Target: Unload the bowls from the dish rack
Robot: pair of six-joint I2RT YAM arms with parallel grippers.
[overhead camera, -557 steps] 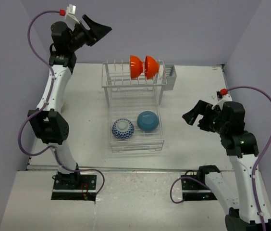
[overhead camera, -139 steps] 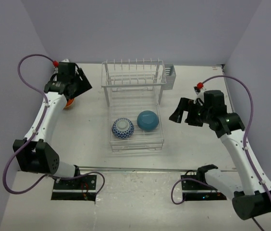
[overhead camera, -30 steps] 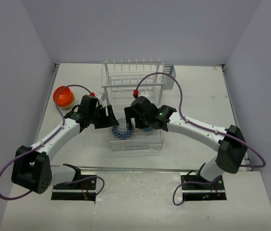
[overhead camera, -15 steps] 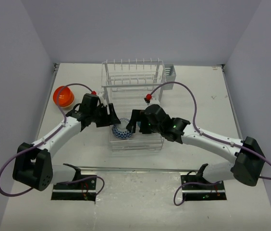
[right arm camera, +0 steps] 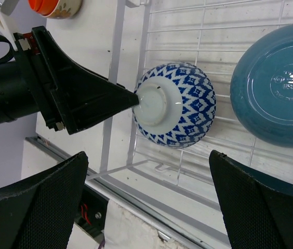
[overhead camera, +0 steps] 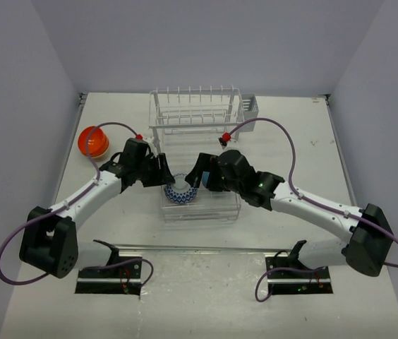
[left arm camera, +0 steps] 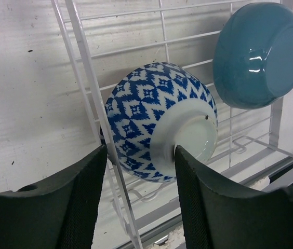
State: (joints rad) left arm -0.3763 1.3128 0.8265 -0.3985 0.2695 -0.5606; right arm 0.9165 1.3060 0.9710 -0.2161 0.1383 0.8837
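Two bowls (right arm camera: 276, 83) sit upside down in the dish rack (overhead camera: 197, 126). The left gripper (left arm camera: 141, 150) is apart around the patterned bowl's (left arm camera: 146, 109) side. It looks slippery and breakable, so that side seems a good hold; the right gripper (right arm camera: 147, 154) hangs wide open.

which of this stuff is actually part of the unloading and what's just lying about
Part of the job: dish rack, patterned bowl, teal bowl, orange bowl (already out).
Just there: grey cutlery caddy, purple cables.
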